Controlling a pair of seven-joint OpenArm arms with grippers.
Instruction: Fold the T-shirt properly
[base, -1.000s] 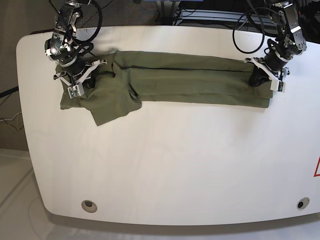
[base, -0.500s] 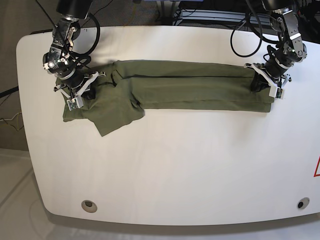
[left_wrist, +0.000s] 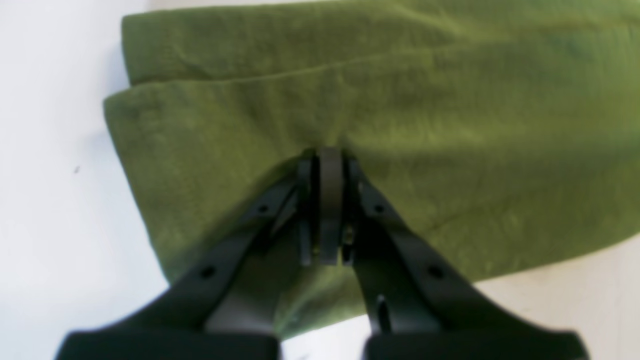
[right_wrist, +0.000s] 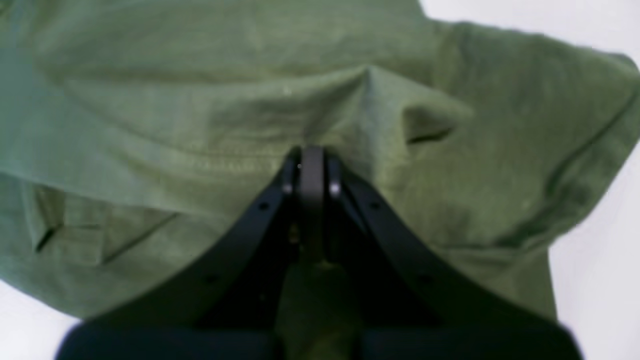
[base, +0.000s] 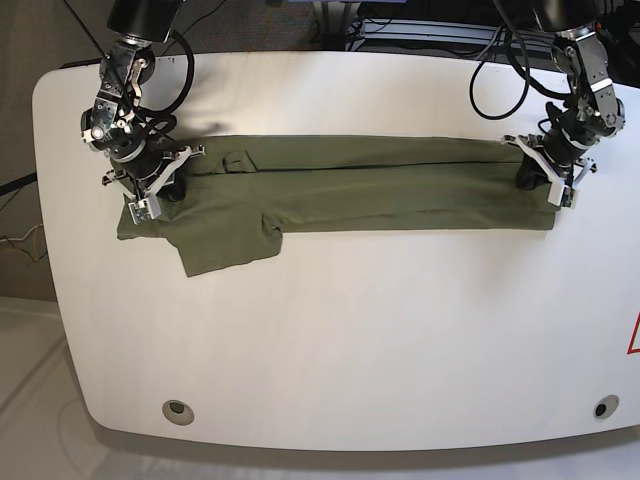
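My left gripper (left_wrist: 322, 160) was clamped on the T-shirt (base: 350, 185), jaws pressed together with a pinch of olive cloth puckered at their tips, near the shirt's folded end where two layers showed one over the other. In the base view that arm reached down from the far right corner, wrist bent over the tabletop (base: 350, 330). My right gripper (right_wrist: 310, 160) was likewise closed tight on the cloth, wrinkles and a small flap gathered around its tips. Its arm came down from the far left corner, wrist angled toward the shirt's bunched sleeve end. Between the two the T-shirt lay as a long narrow band across the far half of the white tabletop, one sleeve spreading toward the near side at the left.
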